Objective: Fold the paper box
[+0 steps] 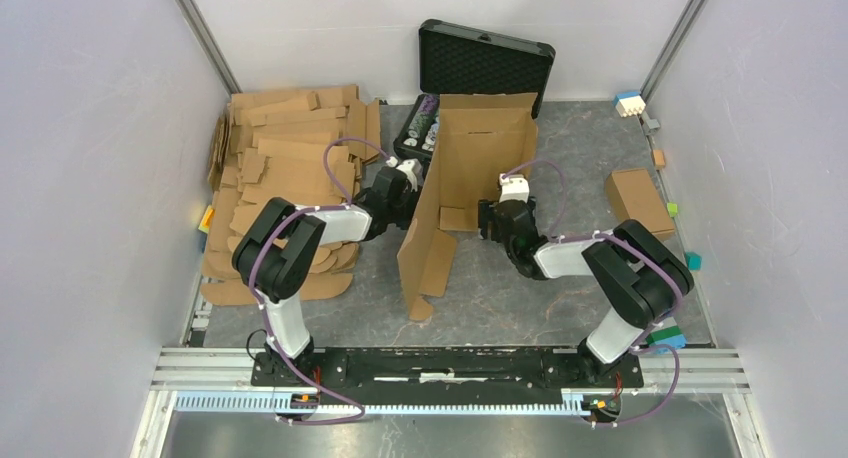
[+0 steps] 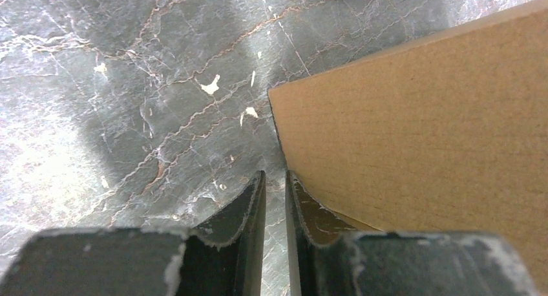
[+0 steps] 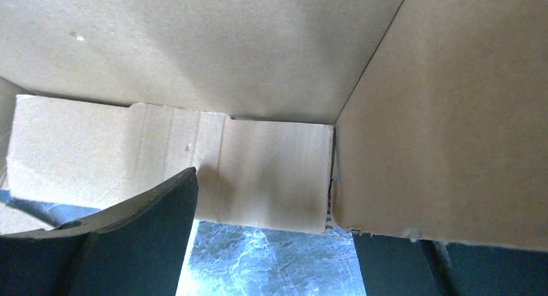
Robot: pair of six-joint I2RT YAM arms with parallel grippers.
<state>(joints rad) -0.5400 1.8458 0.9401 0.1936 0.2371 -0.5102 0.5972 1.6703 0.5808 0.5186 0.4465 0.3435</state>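
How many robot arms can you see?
2. The left black-and-white robot arm reaches toward the standing brown cardboard paper box from the left; the right black-and-white robot arm from the right. None seem hidden.

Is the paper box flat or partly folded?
Partly folded: the paper box stands upright on the table, walls bent at creases, one long flap loose toward the near edge.

no readable txt, no labels, no nos.
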